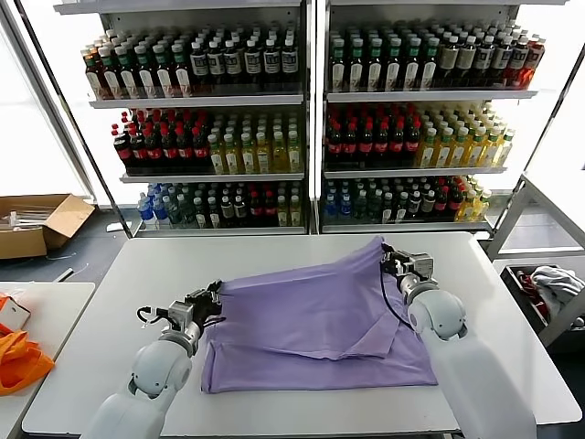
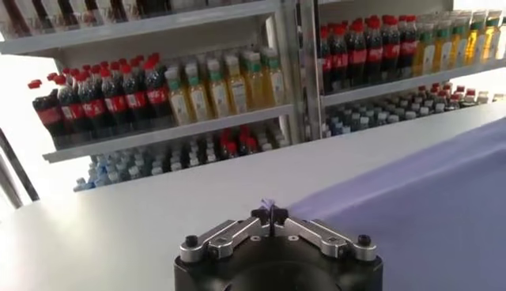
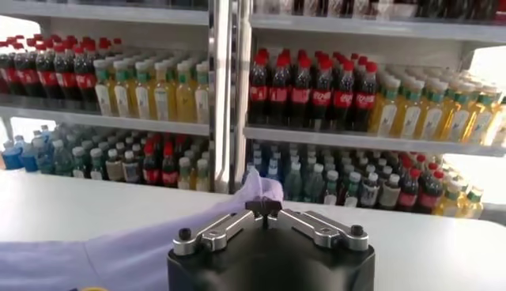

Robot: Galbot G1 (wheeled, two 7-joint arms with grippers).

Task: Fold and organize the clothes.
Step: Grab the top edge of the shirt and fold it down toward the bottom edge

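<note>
The lavender T-shirt (image 1: 320, 320) is lying spread on the white tabletop (image 1: 110, 302). The left end effector (image 1: 214, 306) is pinching its left edge. The right end effector (image 1: 388, 259) is clamping the far right corner, lifting it.

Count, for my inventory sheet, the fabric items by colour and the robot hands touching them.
Lavender T-shirt, on the white table: 1
Orange fabric item, on the side table at the robot's left: 1
Hands pinching the T-shirt, left hand and right hand: 2
Total: 4
</note>
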